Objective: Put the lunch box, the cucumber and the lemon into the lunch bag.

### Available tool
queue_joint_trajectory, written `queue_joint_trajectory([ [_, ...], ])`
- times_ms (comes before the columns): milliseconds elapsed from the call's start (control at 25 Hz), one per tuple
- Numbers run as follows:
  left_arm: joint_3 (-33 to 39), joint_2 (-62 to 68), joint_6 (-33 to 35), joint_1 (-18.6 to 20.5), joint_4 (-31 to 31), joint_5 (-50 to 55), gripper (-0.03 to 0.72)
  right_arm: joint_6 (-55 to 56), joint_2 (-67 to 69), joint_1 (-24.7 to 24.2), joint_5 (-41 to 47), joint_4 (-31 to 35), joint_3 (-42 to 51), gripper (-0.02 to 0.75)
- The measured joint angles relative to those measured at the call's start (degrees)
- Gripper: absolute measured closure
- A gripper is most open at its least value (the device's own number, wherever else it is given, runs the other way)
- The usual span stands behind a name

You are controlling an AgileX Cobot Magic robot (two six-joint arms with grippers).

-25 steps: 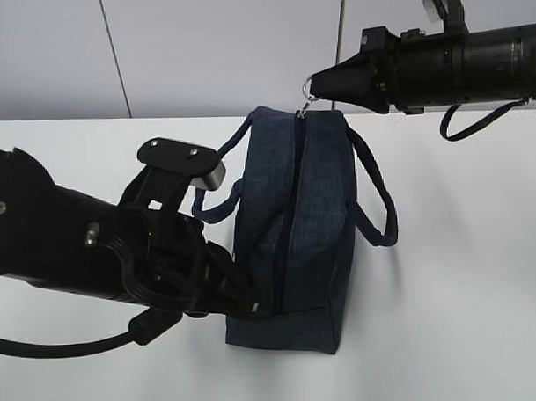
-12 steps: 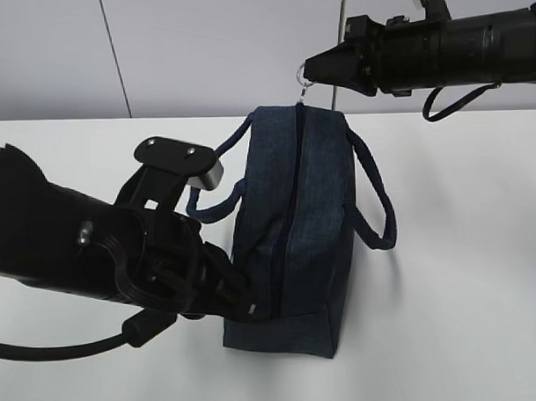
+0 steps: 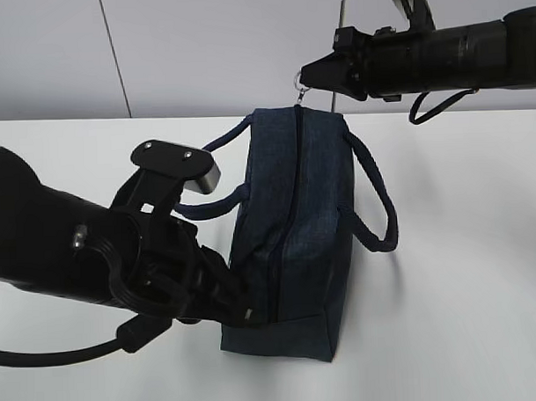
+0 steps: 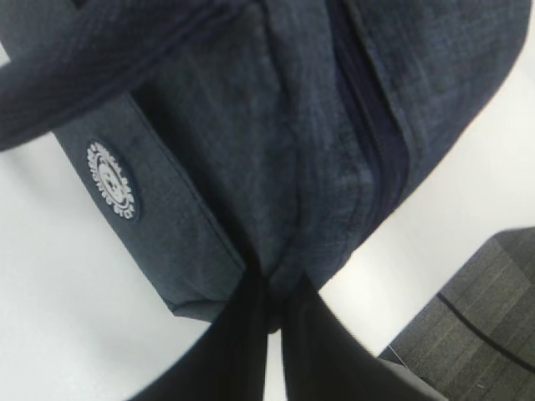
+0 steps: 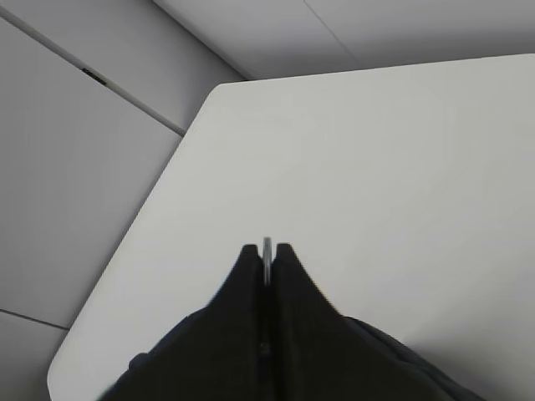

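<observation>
The white table [image 3: 455,273] carries the lunch bag [image 3: 291,226], long axis running away from the camera, zipper seam on top. The left gripper [image 4: 272,313] pinches the bag's near end fabric. The right gripper [image 5: 266,251] clamps the metal ring pull [image 3: 301,79] at the far end. A round white logo [image 4: 112,180] marks one side, its writing unreadable

even, bright light with soft shadows on the white table [image 3: 466,317]; wrist views blur up close.
</observation>
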Motion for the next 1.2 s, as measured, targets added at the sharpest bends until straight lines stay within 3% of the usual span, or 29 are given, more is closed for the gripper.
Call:
queue_joint_trajectory([
  [600,0.13,0.00,-0.05,0.00,-0.56,0.50,0.686,0.17,0.73,0.00,2.12,0.67,-0.40,0.738],
  [720,0.24,0.00,-0.05,0.00,-0.56,0.55,0.622,0.26,0.73,0.00,2.74,0.78,-0.40,0.738],
  [1000,0.57,-0.77,-0.19,0.00,-1.46,1.95,0.393,0.59,0.73,0.00,3.87,0.78,-0.49,0.738],
  [1200,0.57,-6.60,-1.14,0.00,-1.94,6.31,0.364,0.69,0.73,0.00,4.75,0.78,-0.49,0.738],
])
